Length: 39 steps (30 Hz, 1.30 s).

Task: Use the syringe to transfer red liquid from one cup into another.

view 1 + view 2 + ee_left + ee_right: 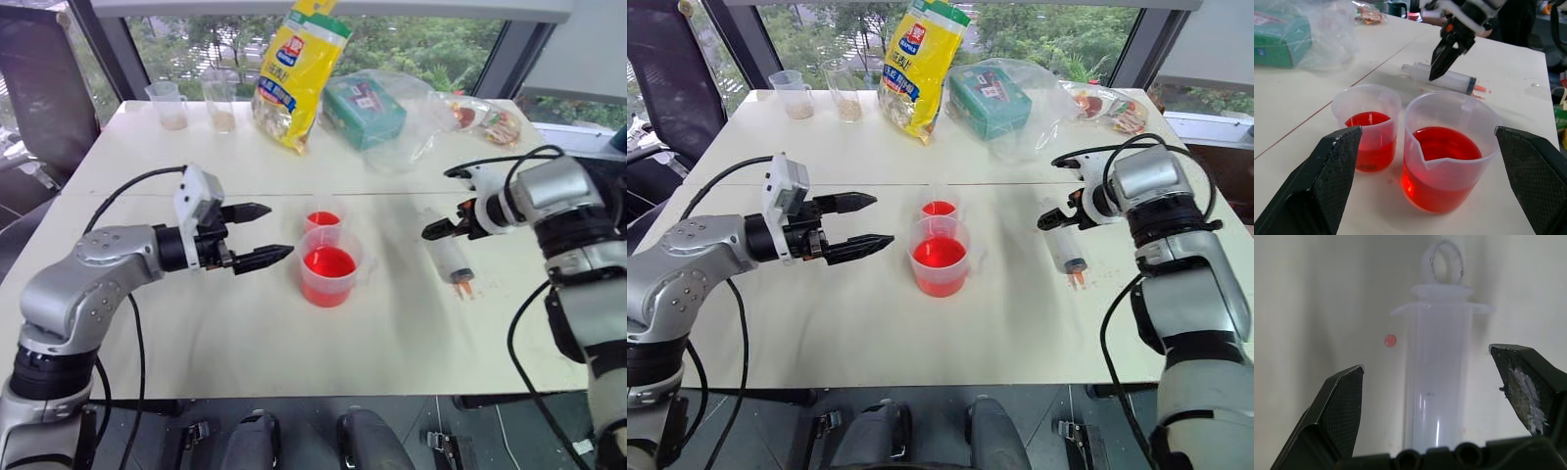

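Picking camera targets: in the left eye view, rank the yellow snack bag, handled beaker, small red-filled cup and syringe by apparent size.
1. Yellow snack bag
2. Handled beaker
3. Syringe, close to the beaker, so this order is unsure
4. Small cup

White table (pixel 245 333); dark-framed windows (pixel 431 44) behind its far edge show green trees; black chair (pixel 666 69) at far-left corner.

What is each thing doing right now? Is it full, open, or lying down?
syringe: lying flat on the table, not held.
handled beaker: upright, partly full of red liquid.
small cup: upright, some red liquid inside.
left gripper: open, holding nothing.
right gripper: open, one finger on each side of the syringe.
two far cups: upright, tan stuff at the bottom.
yellow bag: propped up.
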Each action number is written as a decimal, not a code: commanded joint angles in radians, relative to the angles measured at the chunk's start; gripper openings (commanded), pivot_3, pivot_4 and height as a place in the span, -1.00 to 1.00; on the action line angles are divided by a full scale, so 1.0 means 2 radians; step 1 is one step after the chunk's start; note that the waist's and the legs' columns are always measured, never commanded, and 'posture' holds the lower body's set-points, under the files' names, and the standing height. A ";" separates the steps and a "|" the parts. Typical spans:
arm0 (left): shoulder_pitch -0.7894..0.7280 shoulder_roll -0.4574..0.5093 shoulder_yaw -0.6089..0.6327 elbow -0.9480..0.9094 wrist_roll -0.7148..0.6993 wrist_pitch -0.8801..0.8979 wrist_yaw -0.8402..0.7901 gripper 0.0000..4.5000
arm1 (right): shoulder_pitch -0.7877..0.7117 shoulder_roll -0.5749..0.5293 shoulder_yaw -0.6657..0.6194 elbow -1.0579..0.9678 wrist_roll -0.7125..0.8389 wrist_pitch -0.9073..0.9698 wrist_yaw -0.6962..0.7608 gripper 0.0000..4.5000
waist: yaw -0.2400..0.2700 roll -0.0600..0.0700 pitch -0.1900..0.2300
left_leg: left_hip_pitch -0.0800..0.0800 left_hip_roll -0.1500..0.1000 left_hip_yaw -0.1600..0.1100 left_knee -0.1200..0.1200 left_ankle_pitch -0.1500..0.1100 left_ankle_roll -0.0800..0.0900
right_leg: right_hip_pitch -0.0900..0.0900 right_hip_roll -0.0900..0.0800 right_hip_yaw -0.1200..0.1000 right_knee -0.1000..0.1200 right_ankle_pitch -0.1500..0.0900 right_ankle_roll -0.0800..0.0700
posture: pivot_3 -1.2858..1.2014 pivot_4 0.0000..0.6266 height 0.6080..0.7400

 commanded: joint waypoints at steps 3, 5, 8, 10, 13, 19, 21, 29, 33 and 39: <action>0.006 0.004 0.015 -0.021 0.000 -0.011 0.006 1.00 | -0.030 0.020 -0.001 0.066 -0.032 -0.045 0.011 0.99 | 0.000 0.000 0.000 | 0.000 0.000 0.000 0.000 0.000 0.000 | 0.000 0.000 0.000 0.000 0.000 0.000 | 0.03 -0.52 1.00; 0.010 0.006 0.017 -0.024 -0.001 -0.010 0.007 1.00 | -0.035 0.030 -0.004 0.089 -0.041 -0.060 0.011 0.99 | 0.000 0.000 0.000 | 0.000 0.000 0.000 0.000 0.000 0.000 | 0.000 0.000 0.000 0.000 0.000 0.000 | 0.03 -0.52 1.00; 0.012 0.008 0.018 -0.024 0.000 -0.012 0.008 1.00 | -0.041 0.040 -0.004 0.112 -0.052 -0.075 0.014 0.89 | 0.000 0.000 0.000 | 0.000 0.000 0.000 0.000 0.000 0.000 | 0.000 0.000 0.000 0.000 0.000 0.000 | 0.03 -0.52 1.00; 0.013 0.012 0.021 -0.024 -0.001 -0.013 0.006 1.00 | -0.043 0.047 -0.004 0.121 -0.059 -0.082 0.018 0.59 | -0.001 0.000 0.000 | 0.000 0.000 0.000 0.000 0.000 0.000 | 0.000 0.000 0.000 0.000 0.000 0.000 | 0.03 -0.52 1.00; 0.010 0.019 0.024 -0.019 -0.001 -0.014 0.003 1.00 | -0.046 0.057 -0.007 0.128 -0.067 -0.084 0.023 -0.09 | -0.001 0.000 0.000 | 0.000 0.000 0.000 0.000 0.000 0.000 | 0.000 0.000 0.000 0.000 0.000 0.000 | 0.03 -0.52 1.00; -0.005 0.025 0.021 -0.007 0.004 -0.019 0.000 1.00 | -0.052 0.066 -0.023 0.125 -0.073 -0.075 0.025 -0.39 | -0.002 0.000 0.000 | 0.001 0.000 0.000 0.000 0.000 0.000 | 0.000 0.000 0.000 0.001 0.000 0.000 | 0.03 -0.52 1.00; -0.012 0.028 0.021 0.000 0.006 -0.021 -0.003 1.00 | -0.056 0.063 -0.037 0.112 -0.070 -0.063 0.017 -0.39 | -0.002 0.000 0.000 | 0.001 0.000 0.000 0.000 0.000 0.000 | 0.000 0.000 0.000 0.001 0.000 0.000 | 0.03 -0.52 1.00; -0.073 0.025 0.024 0.063 -0.002 -0.021 -0.027 1.00 | 0.039 0.041 -0.171 -0.220 -0.002 -0.139 -0.010 -0.39 | 0.001 0.000 0.000 | 0.000 0.000 0.000 -0.001 0.000 0.000 | -0.001 0.000 0.000 0.001 0.000 0.000 | 0.03 -0.52 1.00; -0.104 0.020 0.019 0.102 0.002 -0.026 -0.045 1.00 | 0.101 0.091 -0.253 -0.374 0.057 -0.243 -0.040 -0.39 | 0.002 0.000 0.000 | -0.001 0.000 0.000 0.000 0.000 0.000 | -0.001 0.000 -0.001 0.000 0.000 0.000 | 0.03 -0.52 1.00; -0.154 -0.003 0.012 0.143 0.004 -0.022 -0.054 1.00 | 0.172 0.185 -0.279 -0.541 0.156 -0.295 -0.063 -0.39 | 0.000 0.000 0.000 | -0.001 0.000 -0.001 0.000 0.000 0.000 | -0.001 0.000 -0.001 0.001 0.000 0.000 | 0.03 -0.52 1.00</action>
